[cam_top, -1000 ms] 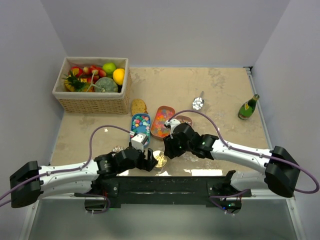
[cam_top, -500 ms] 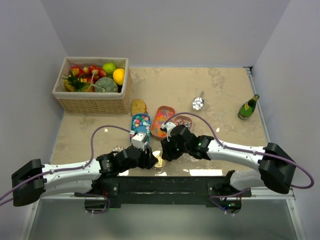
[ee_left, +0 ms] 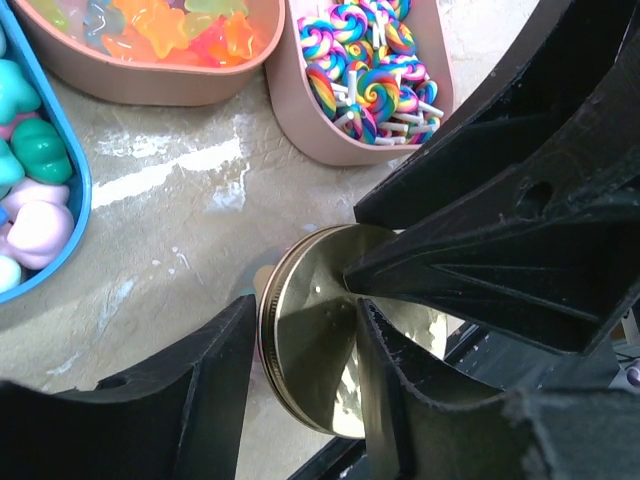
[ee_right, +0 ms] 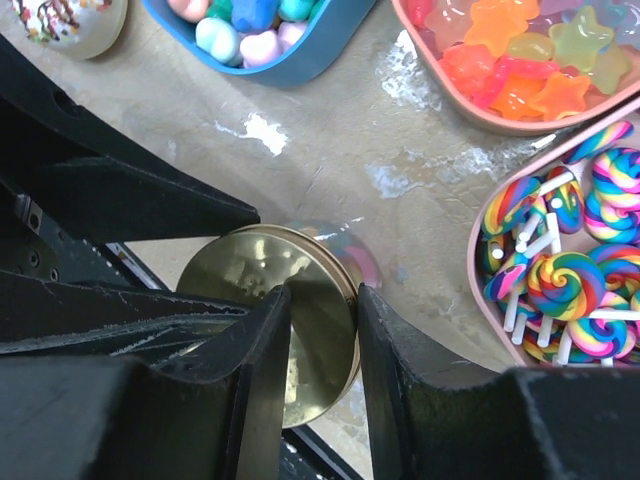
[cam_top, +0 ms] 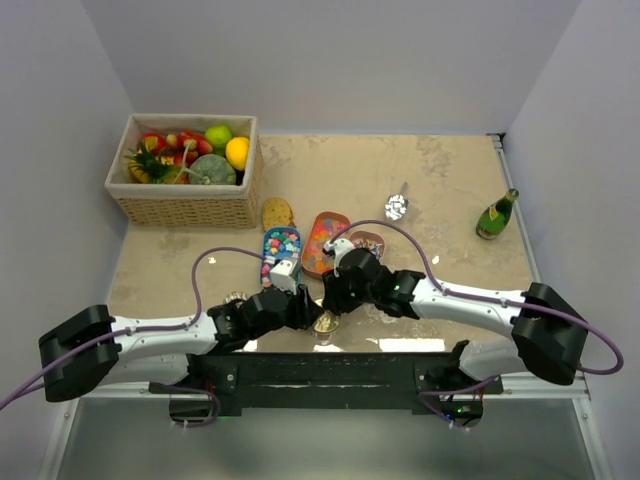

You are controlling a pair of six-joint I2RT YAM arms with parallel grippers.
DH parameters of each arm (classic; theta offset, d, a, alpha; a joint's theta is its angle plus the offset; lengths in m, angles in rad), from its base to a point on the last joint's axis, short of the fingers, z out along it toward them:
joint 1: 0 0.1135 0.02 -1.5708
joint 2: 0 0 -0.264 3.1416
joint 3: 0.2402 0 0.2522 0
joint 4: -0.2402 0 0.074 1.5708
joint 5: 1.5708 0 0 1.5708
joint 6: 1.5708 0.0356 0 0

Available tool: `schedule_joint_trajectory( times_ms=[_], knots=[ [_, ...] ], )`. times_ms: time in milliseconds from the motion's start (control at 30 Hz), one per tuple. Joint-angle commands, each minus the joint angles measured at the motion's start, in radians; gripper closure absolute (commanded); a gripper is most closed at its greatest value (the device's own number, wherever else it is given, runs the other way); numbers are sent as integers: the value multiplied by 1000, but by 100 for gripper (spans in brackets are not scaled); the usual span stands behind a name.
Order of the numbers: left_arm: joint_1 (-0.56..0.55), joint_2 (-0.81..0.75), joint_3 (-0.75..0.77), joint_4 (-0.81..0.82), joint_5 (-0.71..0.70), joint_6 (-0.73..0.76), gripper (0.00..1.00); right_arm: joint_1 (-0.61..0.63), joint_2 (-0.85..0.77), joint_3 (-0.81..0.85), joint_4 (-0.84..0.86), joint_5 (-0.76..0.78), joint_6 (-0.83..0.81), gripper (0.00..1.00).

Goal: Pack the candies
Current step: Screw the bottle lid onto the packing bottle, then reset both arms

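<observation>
A glass jar with a gold lid [cam_top: 323, 321] [ee_left: 320, 340] [ee_right: 250, 270] stands near the table's front edge, with colours showing through its glass. Both grippers meet over it. My left gripper [cam_top: 305, 312] [ee_left: 303, 305] has one finger outside the lid's left rim and the other across its top. My right gripper [cam_top: 330, 303] [ee_right: 323, 292] has one finger over the lid and the other at its right rim. The candies lie in three trays: pastel ones in the blue tray [cam_top: 281, 245] [ee_right: 250, 25], star gummies [cam_top: 325, 240] [ee_left: 170, 30] [ee_right: 520, 50], and swirled lollipops [cam_top: 368, 242] [ee_left: 370, 70] [ee_right: 570, 260].
A wicker basket [cam_top: 185, 205] of fruit stands at the back left, with a brown cookie [cam_top: 277, 212] beside it. A silver-wrapped piece [cam_top: 397, 207] and a green bottle [cam_top: 496, 214] lie to the right. A small sprinkled dome [cam_top: 237, 297] [ee_right: 65, 25] sits left of the jar.
Both grippers have moved in over the gold-lidded jar from either side, and both pairs of jaws have narrowed around the lid's edges.
</observation>
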Motion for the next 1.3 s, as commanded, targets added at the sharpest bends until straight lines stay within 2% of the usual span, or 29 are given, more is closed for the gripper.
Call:
schedule_joint_trajectory(
  times_ms=[0,233,400,633,700,767,867,900,1000,1100,1133,1267],
  knots=[
    [16,93,-17,-111,28,62,54,8,40,-25,-102,107,21,66],
    [54,155,39,-58,-5,117,52,9,1,-5,-104,179,50,66],
    [58,78,103,-135,-49,153,45,9,-65,16,-127,220,58,64],
    [59,-68,141,-267,-121,163,16,8,-198,30,-177,272,78,55],
    [59,-109,148,-301,-143,160,12,9,-229,27,-190,263,78,56],
    [59,-132,149,-334,-163,153,9,8,-247,19,-213,210,67,60],
    [59,-164,148,-394,-204,119,9,8,-267,-11,-202,93,14,74],
    [59,-180,146,-405,-213,101,9,8,-282,-20,-190,3,-6,81],
    [59,-218,131,-433,-229,75,11,8,-312,-70,-133,-222,-33,88],
    [59,-253,106,-434,-230,68,19,8,-284,-94,-96,-303,-25,91],
    [59,-261,88,-425,-226,68,26,9,-267,-96,-90,-307,-20,93],
    [59,-267,43,-367,-143,84,38,9,-137,-106,-61,-341,1,100]
  ],
)
